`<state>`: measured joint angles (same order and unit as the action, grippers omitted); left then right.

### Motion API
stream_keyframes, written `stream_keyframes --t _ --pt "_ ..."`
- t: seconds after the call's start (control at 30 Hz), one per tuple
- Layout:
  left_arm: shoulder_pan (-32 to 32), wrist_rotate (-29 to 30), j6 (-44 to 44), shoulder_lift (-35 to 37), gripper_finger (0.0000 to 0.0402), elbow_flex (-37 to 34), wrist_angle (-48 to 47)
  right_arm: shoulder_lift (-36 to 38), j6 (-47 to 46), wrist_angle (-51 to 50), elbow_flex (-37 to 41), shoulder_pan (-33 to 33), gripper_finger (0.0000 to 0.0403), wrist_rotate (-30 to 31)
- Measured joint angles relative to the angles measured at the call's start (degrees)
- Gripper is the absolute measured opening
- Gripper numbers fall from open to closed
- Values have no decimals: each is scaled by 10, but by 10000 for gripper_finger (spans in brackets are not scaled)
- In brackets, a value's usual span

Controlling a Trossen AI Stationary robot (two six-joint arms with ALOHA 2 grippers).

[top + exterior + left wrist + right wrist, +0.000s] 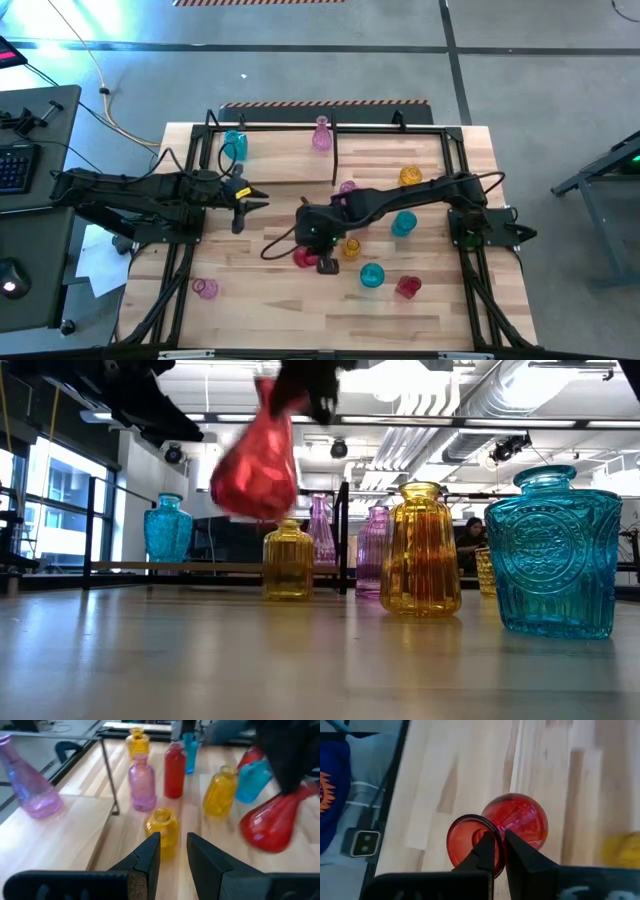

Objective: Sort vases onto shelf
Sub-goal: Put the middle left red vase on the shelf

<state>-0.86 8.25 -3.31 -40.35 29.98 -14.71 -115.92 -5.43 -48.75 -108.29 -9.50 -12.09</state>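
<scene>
The right end effector [500, 851] is clamped on the neck of a red vase [258, 465] – lifted clear of the worktop [260, 320] near its middle – while the left end effector [173, 851], fingers partly apart and empty, waits left of it.

No legible text or numbers anywhere; perhaps an embossed round emblem on the cyan vase [556, 550].

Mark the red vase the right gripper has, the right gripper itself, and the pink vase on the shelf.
red vase [520, 820], right wrist view, on its bulbous body.
right gripper [500, 851], right wrist view, between its fingertips at the vase rim.
pink vase [321, 135], high view, on its body.
</scene>
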Motion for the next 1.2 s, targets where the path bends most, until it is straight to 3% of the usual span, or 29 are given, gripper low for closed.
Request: stream_keyframes --t 0.3,0.6,0.83,1.1,1.2 --pt "0 43 -9 70 85 0 -50 1 107 -94 -162 29 1 86" --pt "0 43 -23 119 85 0 -76 1 108 -78 -205 169 0 101" --pt "0 43 -24 123 85 0 -79 -15 37 -63 -196 272 0 -20" --pt "0 44 -20 123 85 0 -78 -61 -16 -45 -195 305 0 -139" --pt "0 51 -13 123 85 0 -77 -75 -23 -47 -195 309 0 -151"
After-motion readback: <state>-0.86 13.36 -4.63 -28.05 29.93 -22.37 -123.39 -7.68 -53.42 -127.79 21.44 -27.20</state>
